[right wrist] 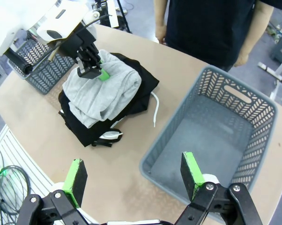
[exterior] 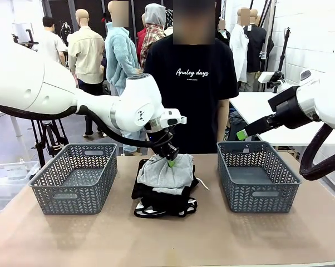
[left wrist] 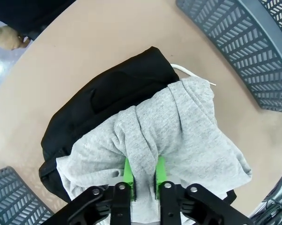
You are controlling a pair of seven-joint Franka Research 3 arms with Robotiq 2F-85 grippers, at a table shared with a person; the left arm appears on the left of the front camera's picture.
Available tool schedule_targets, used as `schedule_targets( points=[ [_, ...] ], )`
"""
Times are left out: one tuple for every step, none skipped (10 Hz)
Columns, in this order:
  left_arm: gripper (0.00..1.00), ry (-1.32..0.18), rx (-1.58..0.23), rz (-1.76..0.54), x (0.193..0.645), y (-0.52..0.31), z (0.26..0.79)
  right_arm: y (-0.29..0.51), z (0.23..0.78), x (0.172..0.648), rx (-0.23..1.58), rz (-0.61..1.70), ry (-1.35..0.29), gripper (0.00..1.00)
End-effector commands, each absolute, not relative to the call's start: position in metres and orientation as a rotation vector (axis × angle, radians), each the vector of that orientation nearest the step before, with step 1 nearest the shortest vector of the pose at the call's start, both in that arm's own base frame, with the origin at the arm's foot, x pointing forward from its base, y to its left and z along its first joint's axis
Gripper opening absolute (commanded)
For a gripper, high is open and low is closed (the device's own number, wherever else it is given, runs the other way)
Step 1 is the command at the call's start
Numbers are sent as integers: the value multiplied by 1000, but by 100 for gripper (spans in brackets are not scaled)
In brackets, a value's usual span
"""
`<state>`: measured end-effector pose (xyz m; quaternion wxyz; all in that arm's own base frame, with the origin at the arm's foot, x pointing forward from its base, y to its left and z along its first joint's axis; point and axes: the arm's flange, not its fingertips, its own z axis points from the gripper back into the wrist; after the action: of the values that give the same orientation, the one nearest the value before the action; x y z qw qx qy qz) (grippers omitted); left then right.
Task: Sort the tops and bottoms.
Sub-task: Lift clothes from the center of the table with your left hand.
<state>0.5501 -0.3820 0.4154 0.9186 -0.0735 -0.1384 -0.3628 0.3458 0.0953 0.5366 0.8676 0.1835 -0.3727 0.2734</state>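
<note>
A light grey knit top (exterior: pixel 166 171) lies on top of a pile of black bottoms (exterior: pixel 156 199) in the middle of the table. White shorts with black piping (exterior: pixel 143 210) peek out at the pile's front. My left gripper (exterior: pixel 170 161) is down on the far side of the top. In the left wrist view its green pads (left wrist: pixel 128 172) pinch a raised fold of the grey top (left wrist: pixel 178 126) over the black bottoms (left wrist: pixel 108 98). My right gripper (right wrist: pixel 134 178) hangs open and empty above the table's right side, near the right basket (right wrist: pixel 178 124). The right wrist view also shows the top (right wrist: pixel 103 91) and a white drawstring (right wrist: pixel 156 110).
Two grey plastic baskets stand beside the pile, one on the left (exterior: pixel 73 197) and one on the right (exterior: pixel 262 197), both empty. A person in a black printed T-shirt (exterior: pixel 192 83) stands at the far edge behind the pile. Bare tabletop runs along the front.
</note>
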Motion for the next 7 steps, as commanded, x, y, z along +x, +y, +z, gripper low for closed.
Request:
schedule_targets(
  points=[
    [0, -271, -177, -719, 547, -377, 420, 96, 535, 347, 411, 567, -779, 100],
    [0, -286, -178, -683, 546, -375, 421, 96, 535, 347, 411, 567, -779, 100],
    [0, -313, -182, -661, 545, -373, 423, 96, 535, 347, 411, 567, -779, 100],
    [0, -285, -158, -724, 551, -381, 417, 96, 535, 347, 411, 567, -779, 100],
    [0, -285, -158, -724, 551, -381, 417, 96, 535, 347, 411, 567, -779, 100],
    [0, -285, -158, -724, 551, -381, 417, 96, 535, 347, 411, 567, -779, 100],
    [0, -285, -158, -724, 551, -381, 417, 96, 535, 347, 411, 567, -779, 100]
  ],
)
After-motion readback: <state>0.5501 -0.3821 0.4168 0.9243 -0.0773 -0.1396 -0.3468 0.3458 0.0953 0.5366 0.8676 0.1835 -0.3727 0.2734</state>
